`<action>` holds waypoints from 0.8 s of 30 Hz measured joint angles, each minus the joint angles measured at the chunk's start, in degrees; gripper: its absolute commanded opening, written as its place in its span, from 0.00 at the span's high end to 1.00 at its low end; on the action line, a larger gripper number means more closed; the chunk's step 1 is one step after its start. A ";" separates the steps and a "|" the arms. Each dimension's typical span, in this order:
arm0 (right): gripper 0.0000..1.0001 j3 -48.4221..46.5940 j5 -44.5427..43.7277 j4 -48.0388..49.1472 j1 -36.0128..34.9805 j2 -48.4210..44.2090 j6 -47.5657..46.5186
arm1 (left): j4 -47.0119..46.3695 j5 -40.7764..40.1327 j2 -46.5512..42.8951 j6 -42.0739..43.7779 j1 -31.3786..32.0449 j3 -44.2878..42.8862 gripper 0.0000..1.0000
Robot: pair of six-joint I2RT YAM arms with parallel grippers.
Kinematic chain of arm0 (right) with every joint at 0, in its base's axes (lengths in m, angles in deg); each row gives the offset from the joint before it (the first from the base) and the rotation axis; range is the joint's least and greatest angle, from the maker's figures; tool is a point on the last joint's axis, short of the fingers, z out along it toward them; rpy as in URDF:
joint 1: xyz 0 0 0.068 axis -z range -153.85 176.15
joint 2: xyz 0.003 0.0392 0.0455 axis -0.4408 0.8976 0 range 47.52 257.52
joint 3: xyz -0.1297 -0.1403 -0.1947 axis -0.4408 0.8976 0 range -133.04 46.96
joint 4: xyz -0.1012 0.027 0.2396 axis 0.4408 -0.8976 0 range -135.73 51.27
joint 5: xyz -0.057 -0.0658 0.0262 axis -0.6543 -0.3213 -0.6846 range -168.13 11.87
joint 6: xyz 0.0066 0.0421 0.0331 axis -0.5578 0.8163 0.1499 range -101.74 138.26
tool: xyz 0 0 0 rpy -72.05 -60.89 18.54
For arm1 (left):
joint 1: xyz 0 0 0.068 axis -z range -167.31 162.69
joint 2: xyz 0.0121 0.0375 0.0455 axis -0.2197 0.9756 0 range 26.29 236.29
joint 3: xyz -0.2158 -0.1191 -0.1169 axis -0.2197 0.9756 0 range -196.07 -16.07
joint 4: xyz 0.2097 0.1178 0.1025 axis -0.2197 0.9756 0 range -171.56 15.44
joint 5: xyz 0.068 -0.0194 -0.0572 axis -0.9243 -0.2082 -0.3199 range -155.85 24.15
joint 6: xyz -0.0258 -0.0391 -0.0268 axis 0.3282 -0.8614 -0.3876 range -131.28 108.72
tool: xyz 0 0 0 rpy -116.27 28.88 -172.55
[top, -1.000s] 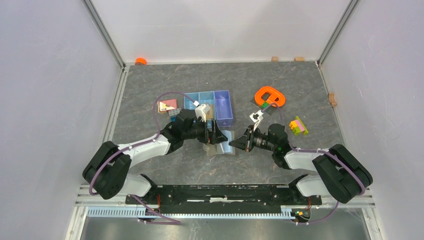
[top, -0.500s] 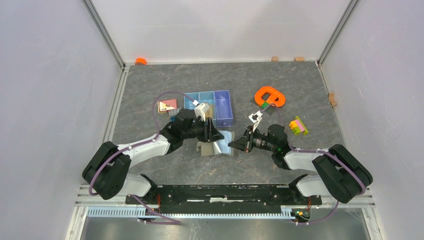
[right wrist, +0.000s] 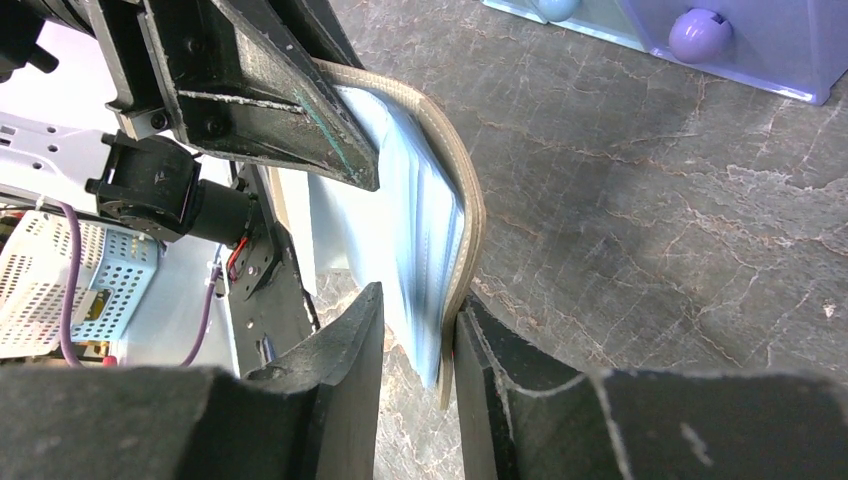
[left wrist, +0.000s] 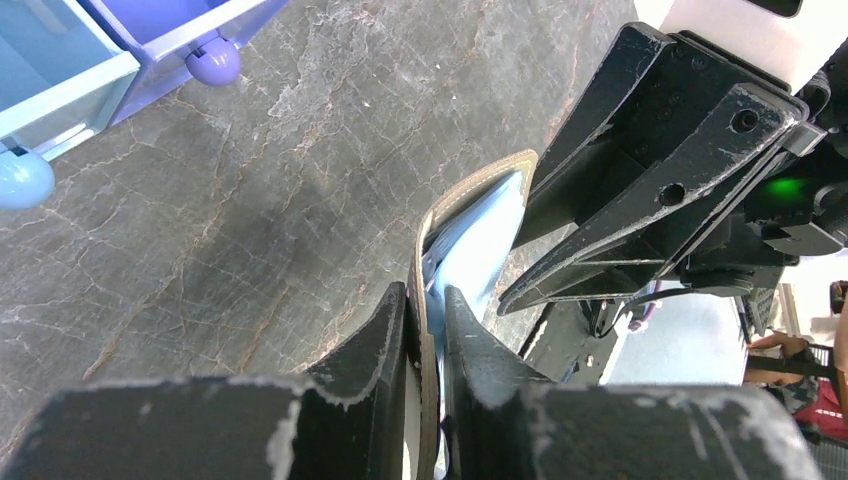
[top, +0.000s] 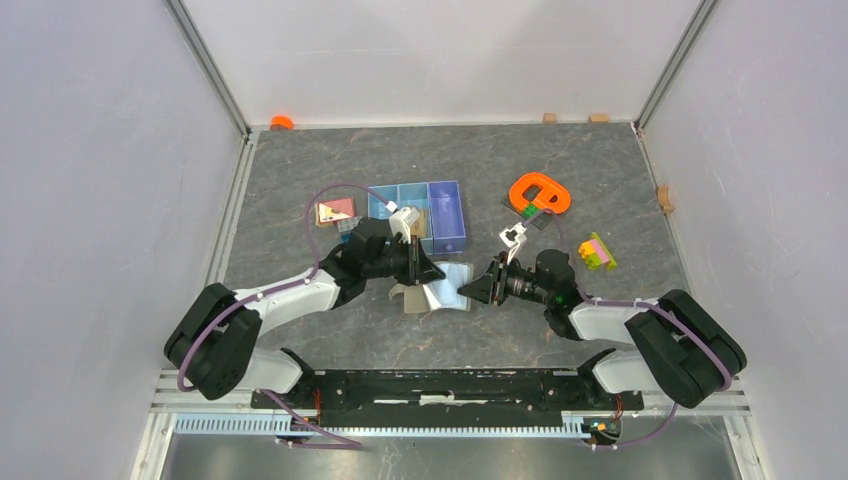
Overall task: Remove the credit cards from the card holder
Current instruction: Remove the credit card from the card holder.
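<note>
From above, I see the soft grey-taupe folding card holder (top: 440,293) just on the near side of the blue-and-purple plastic tray (top: 447,215). On the left wrist view, my left gripper (left wrist: 425,295) pinches its tan edge. On the right wrist view, my right gripper (right wrist: 420,300) straddles that edge, slightly parted; contact is unclear.

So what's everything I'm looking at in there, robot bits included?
card holder: one, grey-taupe, pale blue inside, mid-table between the grippers
tray: one, blue and purple, behind the holder
ring: one, orange, back right
toy bricks: one cluster, yellow-pink-green, far right
flat blocks: small pile, pink and tan, left of tray
wooden blocks: a few, tan, by back and right walls
cap: one, orange, back-left corner
table: one, grey marbled
left gripper: one, black, pinching holder's edge
right gripper: one, black, astride holder's other edge, grip unclear
</note>
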 measured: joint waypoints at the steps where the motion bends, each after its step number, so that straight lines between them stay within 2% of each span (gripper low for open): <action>1: 0.65 0.00 0.00 0.00 0.00 -0.11 -0.02 | -0.04 0.15 -0.04 -0.04 -0.17 0.02 0.86; 20: 0.66 1.31 1.11 3.19 -0.11 -4.61 1.22 | -6.91 6.99 -1.38 -4.79 -3.65 3.04 0.90; 24: 0.79 2.03 1.81 5.20 -0.11 -5.16 2.14 | -8.02 7.93 -2.27 -5.11 -3.89 3.78 0.91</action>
